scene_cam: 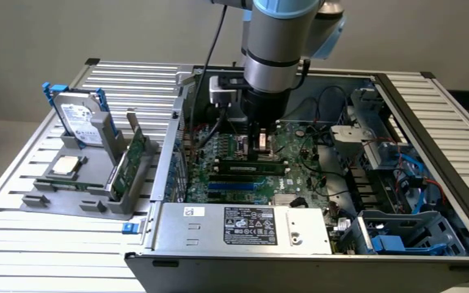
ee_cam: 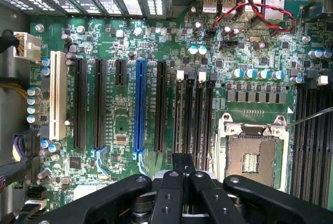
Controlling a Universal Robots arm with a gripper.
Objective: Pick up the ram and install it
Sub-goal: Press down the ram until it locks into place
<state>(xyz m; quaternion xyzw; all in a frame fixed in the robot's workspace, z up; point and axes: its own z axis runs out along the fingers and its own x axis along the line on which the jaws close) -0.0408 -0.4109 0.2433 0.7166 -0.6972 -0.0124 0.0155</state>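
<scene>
A robot arm (scene_cam: 275,36) reaches down into an open computer case (scene_cam: 430,140) lying on a slatted metal table (scene_cam: 39,244). Its gripper (scene_cam: 261,141) hangs low over the green motherboard (scene_cam: 300,177). In the wrist view the gripper (ee_cam: 182,179) has its black fingers (ee_cam: 169,193) clenched tight together above the black memory slots (ee_cam: 195,114). Whether they pinch anything cannot be told. In the exterior view the ram (scene_cam: 253,165), a long narrow dark-green stick, stands on edge along the memory slots just at the gripper's 6 o'clock, close under the fingertips. Whether it is pressed fully home cannot be told. In the wrist view the motherboard (ee_cam: 119,104) shows a blue slot (ee_cam: 139,104) among black ones, and an open processor socket (ee_cam: 252,153) beside the memory slots. In the exterior view a grey power supply (scene_cam: 243,226) with a label fills the case at 6 o'clock. Outside the case at 9 o'clock, a grey holder (scene_cam: 96,204) on the table carries a silver hard drive with blue rails (scene_cam: 80,119) and an upright green expansion card (scene_cam: 129,162).
</scene>
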